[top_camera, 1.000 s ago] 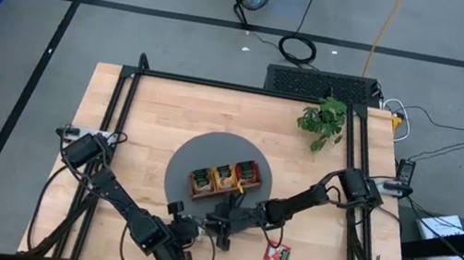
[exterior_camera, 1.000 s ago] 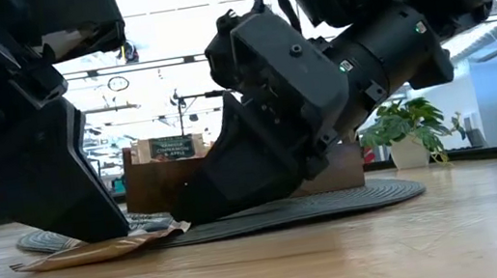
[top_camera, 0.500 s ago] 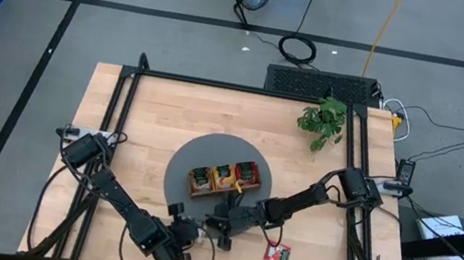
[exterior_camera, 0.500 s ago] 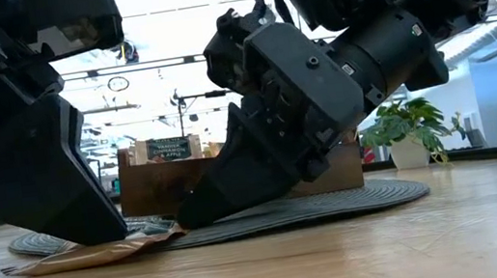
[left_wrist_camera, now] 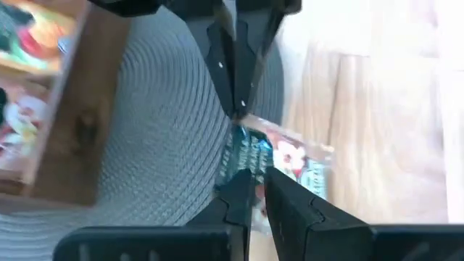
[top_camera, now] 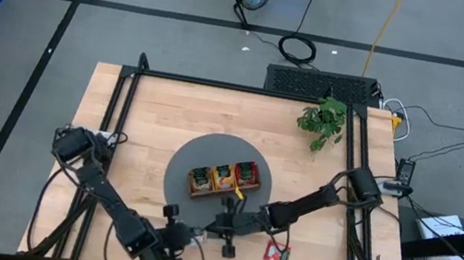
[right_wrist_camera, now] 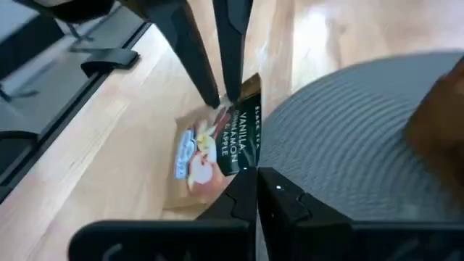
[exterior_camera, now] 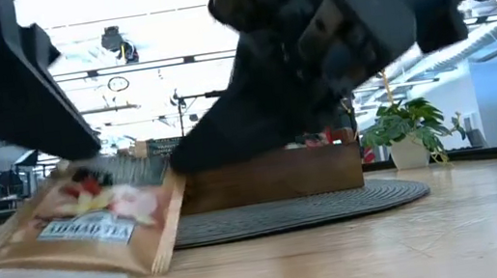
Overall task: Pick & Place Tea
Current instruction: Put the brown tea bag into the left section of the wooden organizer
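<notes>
- Two dark grippers meet on one tan, flat, square paper tea sachet (exterior_camera: 85,225), which hangs tilted just off the wooden tabletop at the near edge of the round grey woven mat (top_camera: 178,164).
- Left gripper (left_wrist_camera: 254,181): fingers nearly together, pinching one edge of the sachet just off the mat.
- Right gripper (right_wrist_camera: 254,174): fingers closed, nipping the opposite edge, at the mat's rim.
- Handling, as judged: the packet looks feather-light, thin and floppy. It should bend rather than break, though a double pull could tear or crease it.
- Best hold, as judged: a shallow pinch on the sealed border, one gripper alone, keeping clear of the softer middle.
- More sachets, red, orange and tan-and-green, stand in the brown wooden three-compartment tray (top_camera: 222,195) on the mat.
- One red sachet (top_camera: 277,254) lies flat on the wood, near the mat on the right arm's side.
</notes>
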`<move>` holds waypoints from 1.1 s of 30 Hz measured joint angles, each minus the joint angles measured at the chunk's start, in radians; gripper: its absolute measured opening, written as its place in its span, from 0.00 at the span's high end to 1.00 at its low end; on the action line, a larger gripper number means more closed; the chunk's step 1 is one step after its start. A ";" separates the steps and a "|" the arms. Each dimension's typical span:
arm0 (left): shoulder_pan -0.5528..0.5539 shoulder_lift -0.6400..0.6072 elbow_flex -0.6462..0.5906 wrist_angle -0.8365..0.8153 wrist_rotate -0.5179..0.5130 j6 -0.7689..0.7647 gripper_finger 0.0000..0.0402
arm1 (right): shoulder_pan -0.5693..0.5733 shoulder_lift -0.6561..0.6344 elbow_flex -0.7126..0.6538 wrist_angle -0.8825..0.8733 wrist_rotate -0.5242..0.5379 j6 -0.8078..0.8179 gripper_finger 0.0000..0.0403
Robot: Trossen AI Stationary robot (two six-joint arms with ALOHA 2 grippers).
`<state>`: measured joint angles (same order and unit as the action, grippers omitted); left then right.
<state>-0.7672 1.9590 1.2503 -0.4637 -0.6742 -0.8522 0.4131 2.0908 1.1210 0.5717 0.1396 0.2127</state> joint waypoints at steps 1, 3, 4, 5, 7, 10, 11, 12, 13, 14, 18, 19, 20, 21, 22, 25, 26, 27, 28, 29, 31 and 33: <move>-0.010 -0.006 0.000 -0.002 -0.019 0.005 0.88 | 0.005 -0.014 0.000 -0.016 0.012 -0.017 1.00; -0.025 -0.013 0.000 0.007 -0.054 0.012 0.88 | 0.011 -0.042 0.000 -0.042 0.017 -0.047 1.00; -0.035 -0.018 0.000 0.010 -0.068 0.013 0.88 | 0.015 -0.058 0.000 -0.058 0.018 -0.061 1.00; -0.045 -0.023 0.000 0.003 -0.078 0.013 0.88 | 0.016 -0.075 0.000 -0.076 0.018 -0.078 1.00; -0.059 -0.030 0.000 -0.005 -0.086 0.012 0.88 | 0.017 -0.113 0.000 -0.118 0.039 -0.112 1.00; -0.081 -0.037 0.001 -0.027 -0.086 -0.012 0.88 | 0.012 -0.182 0.000 -0.191 0.073 -0.172 1.00; -0.089 -0.043 0.001 -0.042 -0.086 -0.026 0.88 | 0.007 -0.207 0.000 -0.213 0.076 -0.191 1.00; -0.094 -0.050 0.001 -0.048 -0.087 -0.045 0.88 | 0.005 -0.231 0.000 -0.234 0.089 -0.214 1.00; -0.100 -0.053 0.003 -0.057 -0.087 -0.068 0.88 | 0.001 -0.252 0.000 -0.242 0.100 -0.241 1.00; -0.108 -0.054 0.003 -0.074 -0.089 -0.092 0.88 | -0.005 -0.275 0.000 -0.258 0.108 -0.271 1.00; -0.131 -0.056 0.002 -0.139 -0.086 -0.161 0.88 | -0.047 -0.341 0.001 -0.343 0.072 -0.419 1.00; -0.135 -0.056 0.002 -0.155 -0.086 -0.179 0.88 | -0.059 -0.347 0.001 -0.358 0.067 -0.436 1.00; -0.137 -0.056 0.002 -0.173 -0.087 -0.195 0.88 | -0.071 -0.348 0.000 -0.359 0.068 -0.441 1.00; -0.137 -0.056 0.002 -0.187 -0.088 -0.207 0.88 | -0.084 -0.347 0.000 -0.354 0.069 -0.448 1.00; -0.137 -0.056 0.002 -0.193 -0.090 -0.216 0.88 | -0.097 -0.347 0.000 -0.354 0.069 -0.461 1.00; -0.137 -0.056 0.002 -0.195 -0.090 -0.225 0.88 | -0.135 -0.338 0.001 -0.329 0.069 -0.514 1.00; -0.137 -0.056 0.002 -0.196 -0.090 -0.225 0.88 | -0.145 -0.336 0.001 -0.328 0.069 -0.530 1.00; -0.137 -0.056 0.002 -0.195 -0.091 -0.225 0.88 | -0.158 -0.335 0.000 -0.334 0.069 -0.542 1.00; -0.137 -0.056 0.002 -0.195 -0.092 -0.226 0.88 | -0.169 -0.335 0.000 -0.335 0.069 -0.549 1.00; -0.137 -0.056 0.002 -0.195 -0.094 -0.226 0.88 | -0.180 -0.335 0.000 -0.332 0.069 -0.555 1.00; -0.137 -0.056 0.002 -0.196 -0.094 -0.222 0.88 | -0.200 -0.336 0.000 -0.327 0.068 -0.563 1.00; -0.137 -0.056 0.002 -0.196 -0.094 -0.220 0.88 | -0.217 -0.336 0.000 -0.326 0.066 -0.572 1.00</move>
<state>-0.9047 1.9030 1.2518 -0.6592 -0.7683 -1.0721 0.1965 1.7549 1.1213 0.2452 0.2057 -0.3598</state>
